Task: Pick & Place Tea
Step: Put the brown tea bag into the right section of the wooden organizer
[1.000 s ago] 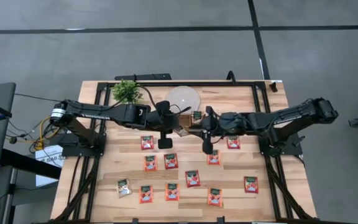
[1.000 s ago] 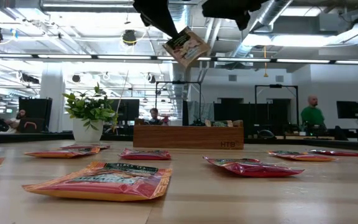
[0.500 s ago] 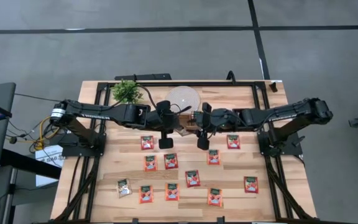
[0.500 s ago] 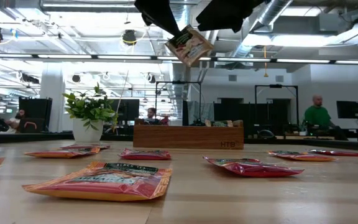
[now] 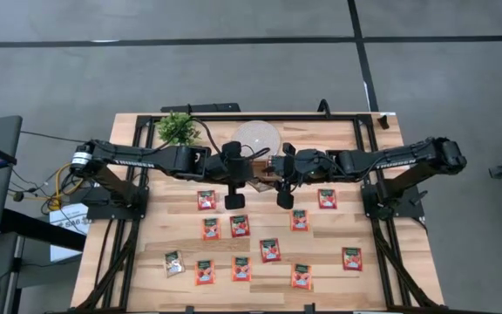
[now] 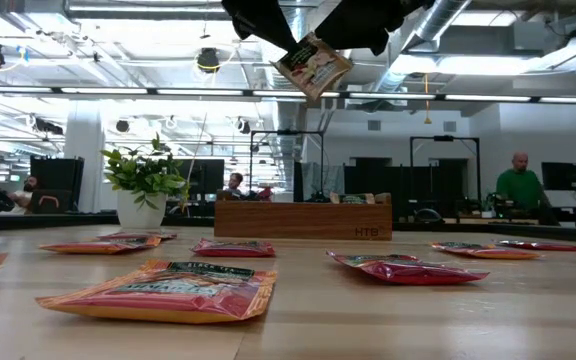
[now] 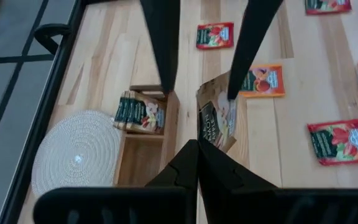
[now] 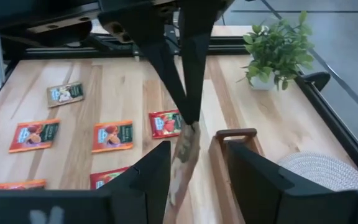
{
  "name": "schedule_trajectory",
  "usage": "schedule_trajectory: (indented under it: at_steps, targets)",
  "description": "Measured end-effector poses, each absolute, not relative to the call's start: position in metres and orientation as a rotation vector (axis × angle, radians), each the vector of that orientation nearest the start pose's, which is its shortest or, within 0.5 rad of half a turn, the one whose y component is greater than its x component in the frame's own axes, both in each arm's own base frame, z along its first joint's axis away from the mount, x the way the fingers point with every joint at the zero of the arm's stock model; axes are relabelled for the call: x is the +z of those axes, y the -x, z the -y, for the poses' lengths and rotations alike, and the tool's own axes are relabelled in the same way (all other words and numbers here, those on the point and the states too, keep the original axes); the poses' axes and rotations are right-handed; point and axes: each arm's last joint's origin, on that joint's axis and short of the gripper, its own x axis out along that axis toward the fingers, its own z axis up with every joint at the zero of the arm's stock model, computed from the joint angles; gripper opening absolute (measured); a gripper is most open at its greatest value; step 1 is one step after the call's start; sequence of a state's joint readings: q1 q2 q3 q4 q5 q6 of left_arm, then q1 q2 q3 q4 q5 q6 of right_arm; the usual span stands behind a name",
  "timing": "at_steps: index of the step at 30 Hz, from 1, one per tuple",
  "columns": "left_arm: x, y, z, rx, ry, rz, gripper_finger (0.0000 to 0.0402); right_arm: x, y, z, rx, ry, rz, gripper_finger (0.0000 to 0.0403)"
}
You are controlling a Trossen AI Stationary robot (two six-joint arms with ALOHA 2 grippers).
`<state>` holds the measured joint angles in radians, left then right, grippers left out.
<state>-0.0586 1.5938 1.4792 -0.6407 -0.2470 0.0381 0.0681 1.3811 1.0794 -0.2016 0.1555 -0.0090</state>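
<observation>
My left gripper (image 5: 247, 174) is shut on a brown tea packet (image 6: 313, 65) and holds it high above the table, near the wooden box (image 6: 303, 219). The box (image 7: 143, 134) holds a few dark tea packets (image 7: 139, 114). My right gripper (image 8: 197, 177) is open. Its two fingers stand on either side of the hanging packet (image 8: 184, 158); I cannot tell whether one of them touches it. Several red and orange tea packets (image 5: 269, 250) lie flat on the table. My left gripper pinches the packet's upper edge (image 8: 192, 128) between its two shut fingers (image 8: 179, 81), coming from above and pointing down. The packet hangs below the fingers, tilted (image 6: 313, 65) and lifted clear of the table and the box.
A potted plant (image 5: 178, 129) stands at the far left and a round woven mat (image 5: 257, 137) lies behind the box. Loose packets (image 6: 168, 290) cover the middle and near part of the table. People stand in the room beyond.
My right gripper has gone toward the table's left, up to the packet held by my left gripper, so that its open fingers now stand on either side of it. The packet has stayed lifted and has shifted slightly toward the right gripper.
</observation>
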Motion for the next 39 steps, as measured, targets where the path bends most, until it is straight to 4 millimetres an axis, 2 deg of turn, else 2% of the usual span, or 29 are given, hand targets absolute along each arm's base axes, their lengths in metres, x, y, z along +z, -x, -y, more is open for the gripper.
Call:
schedule_trajectory:
  at_steps: [9,16,27,39]
  targets:
    - [0.321,-0.358,0.015,0.128,-0.162,-0.76,0.0,0.301,-0.306,-0.016,-0.083,0.064,-0.497,0.0143]
    - [0.323,-0.359,0.015,0.133,-0.161,-0.746,0.0,0.298,-0.304,-0.016,-0.084,0.068,-0.537,0.0124]
    - [0.323,-0.359,0.015,0.132,-0.161,-0.743,0.0,0.297,-0.303,-0.013,-0.094,0.056,-0.55,0.0117]
    - [0.323,-0.359,0.015,0.131,-0.16,-0.74,0.0,0.296,-0.303,-0.014,-0.071,0.031,-0.553,0.0068]
